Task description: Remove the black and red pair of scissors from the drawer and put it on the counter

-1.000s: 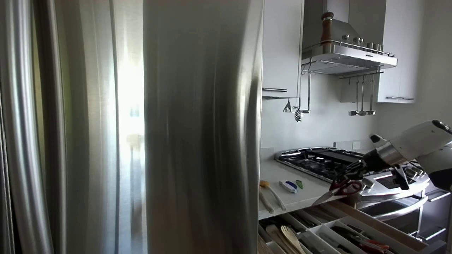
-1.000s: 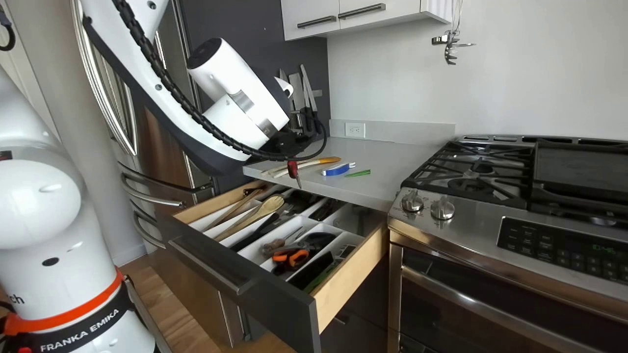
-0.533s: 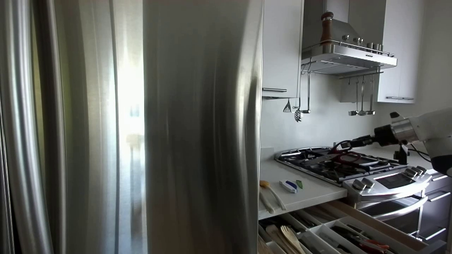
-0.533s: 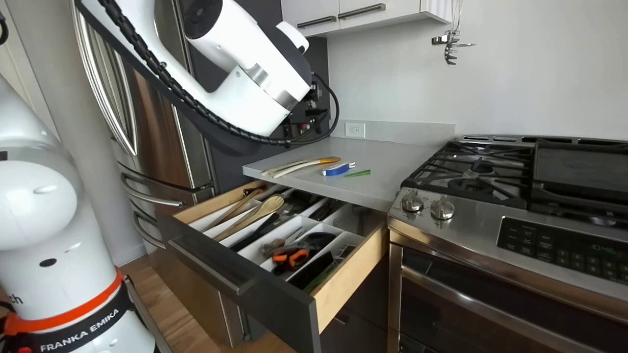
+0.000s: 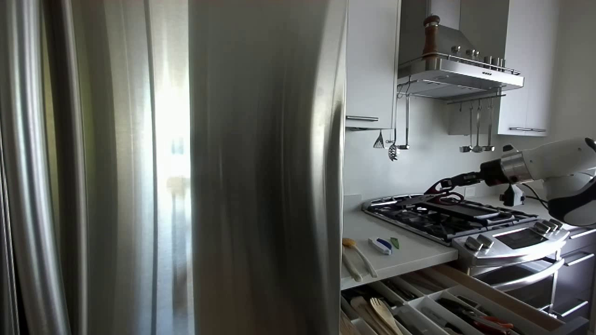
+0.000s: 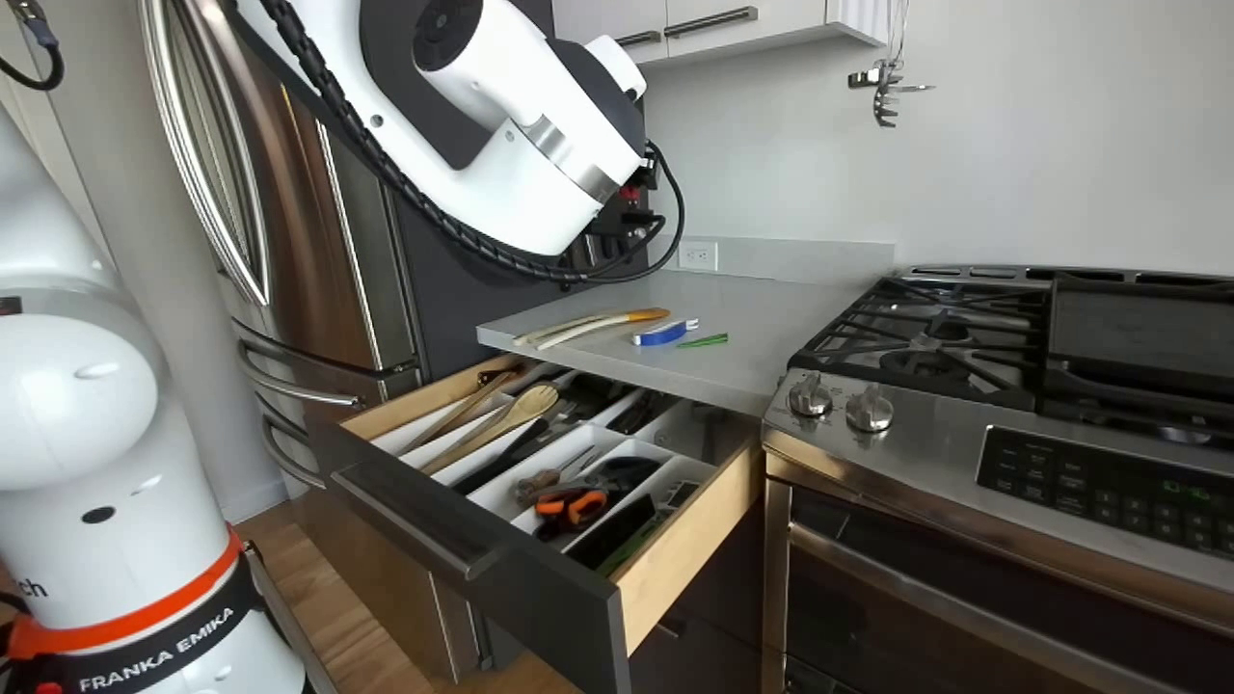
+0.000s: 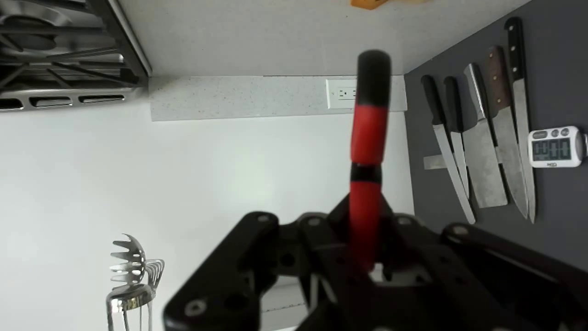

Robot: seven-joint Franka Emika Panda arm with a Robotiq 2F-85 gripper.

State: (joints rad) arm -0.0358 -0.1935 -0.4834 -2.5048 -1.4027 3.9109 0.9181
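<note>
While the utensil drawer point(image 6: 689, 551) sits open, you've got the gripper point(image 5: 445, 183) clamped on the red-and-black scissors point(image 7: 369, 133), holding them in midair, higher than the white counter point(image 6: 762, 313). Btw, your wrist view also shows five knives point(image 7: 484, 158) beside a kitchen timer point(image 7: 553, 147).

Counter point(image 6: 762, 304) has room at back — tongs point(image 6: 588, 330) obstruct part of its front.

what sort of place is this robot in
A kitchen, possibly in a home: there is a gas hob, an extractor hood above it, and an open drawer holding wooden utensils.
</note>
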